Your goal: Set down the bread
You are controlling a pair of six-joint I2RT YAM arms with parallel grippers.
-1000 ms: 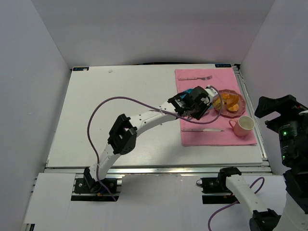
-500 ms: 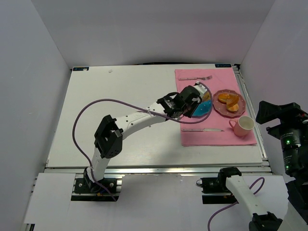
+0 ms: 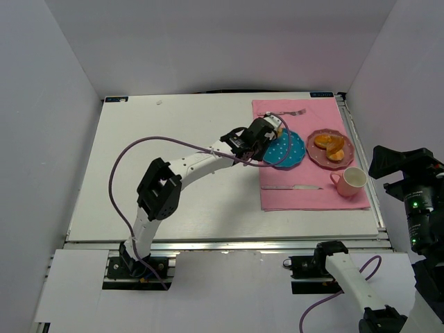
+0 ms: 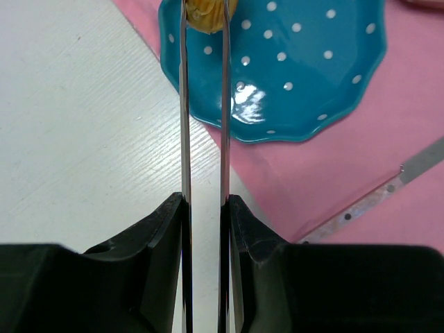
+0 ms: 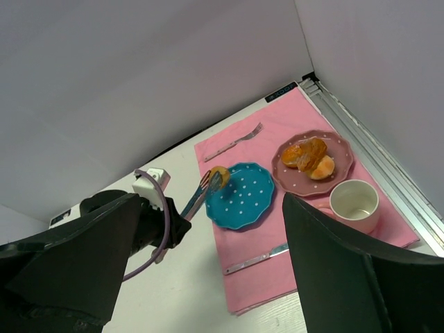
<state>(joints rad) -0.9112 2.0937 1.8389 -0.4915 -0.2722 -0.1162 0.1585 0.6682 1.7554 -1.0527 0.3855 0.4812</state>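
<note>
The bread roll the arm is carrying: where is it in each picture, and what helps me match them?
Top external: the bread is right of centre, in the upper half.
Left wrist: the bread is at the top edge, left of centre.
Right wrist: the bread is near the middle.
Shared landmark: the blue dotted plate; the bread is at its rim in every view.

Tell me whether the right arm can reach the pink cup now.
Probably yes. The right gripper hangs open beyond the table's right edge, and the pink cup stands on the mat's near right corner, nothing between them. The left gripper holds the bread by the blue plate.
</note>
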